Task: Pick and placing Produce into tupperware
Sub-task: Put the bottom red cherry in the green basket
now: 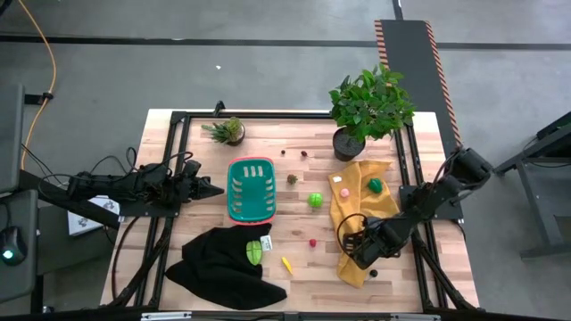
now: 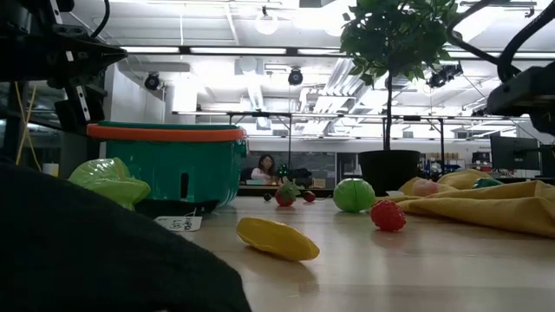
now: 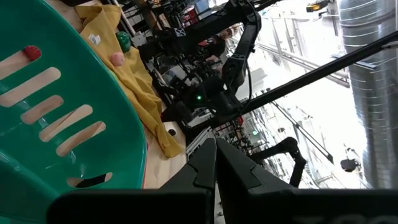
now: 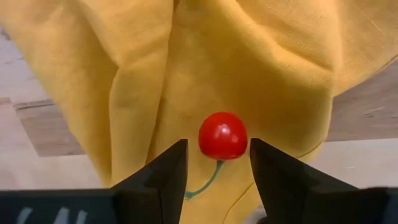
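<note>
The right end effector [image 4: 217, 163] hangs low over the yellow cloth [image 1: 359, 214] at the right side of the wooden surface [image 1: 303, 267]. Its fingers stand apart on either side of a red toy cherry [image 4: 222, 135] with a green stem that lies on the cloth; whether they touch it cannot be told.

The left end effector [image 1: 217, 189] is closed and empty, just beside the left wall of the teal basket [image 1: 251, 190].

Other toy produce lies outside the basket: a green round piece [image 1: 315, 200], a red berry [image 1: 313, 242], a yellow piece [image 1: 286, 264], a yellow-green piece [image 1: 255, 251] on the black cloth [image 1: 223, 263], and a pink piece [image 1: 343, 191] and a green piece [image 1: 376, 185] on the yellow cloth.
</note>
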{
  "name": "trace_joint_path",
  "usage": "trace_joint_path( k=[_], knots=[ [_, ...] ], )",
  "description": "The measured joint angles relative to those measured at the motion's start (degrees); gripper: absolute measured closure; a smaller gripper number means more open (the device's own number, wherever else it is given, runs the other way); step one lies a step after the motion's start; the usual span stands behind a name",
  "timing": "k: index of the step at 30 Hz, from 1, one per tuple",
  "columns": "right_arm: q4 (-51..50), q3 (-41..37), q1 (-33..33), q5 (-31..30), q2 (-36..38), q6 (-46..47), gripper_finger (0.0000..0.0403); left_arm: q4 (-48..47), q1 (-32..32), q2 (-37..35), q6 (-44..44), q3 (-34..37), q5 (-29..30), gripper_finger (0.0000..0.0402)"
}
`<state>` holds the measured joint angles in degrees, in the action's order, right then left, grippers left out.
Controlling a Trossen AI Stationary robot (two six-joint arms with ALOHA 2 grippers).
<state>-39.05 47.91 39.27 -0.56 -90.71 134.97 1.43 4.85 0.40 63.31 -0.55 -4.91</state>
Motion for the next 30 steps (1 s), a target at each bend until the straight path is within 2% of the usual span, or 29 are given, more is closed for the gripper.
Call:
trace_joint_path(
  k=[8, 21, 30],
  knots=[
    [0.52, -0.01, -0.02, 0.59, -1.17, 0.02, 0.0245, 0.0, 0.01, -0.02, 0.0, 0.01, 0.0, 0.0401],
    [0.11, -0.01, -0.02, 0.57, -1.17, -0.32, 0.0297, 0.0, 0.0, -0.01, 0.0, 0.01, 0.0, 0.0401],
    [0.4, -0.01, -0.02, 0.58, -0.79, -1.53, 0.0299, 0.0, 0.0, 0.0, 0.0, 0.0, 0.0, 0.0401]
  ],
)
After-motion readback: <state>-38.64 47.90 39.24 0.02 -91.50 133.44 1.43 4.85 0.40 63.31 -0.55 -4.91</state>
